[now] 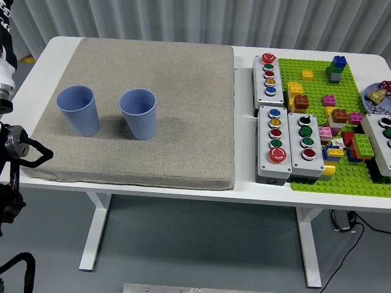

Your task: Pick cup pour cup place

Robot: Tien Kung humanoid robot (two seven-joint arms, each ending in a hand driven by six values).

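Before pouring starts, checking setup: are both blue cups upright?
Yes. The left cup and right cup stand upright, rims up, on the mat.

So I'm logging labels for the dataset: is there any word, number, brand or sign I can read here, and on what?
None can be read.
Blue cups: plain, no print.
Grey mat: no print.
Button boxes: coloured buttons only; any marks are too small to read.
Green brick plate and bricks: no lettering visible.
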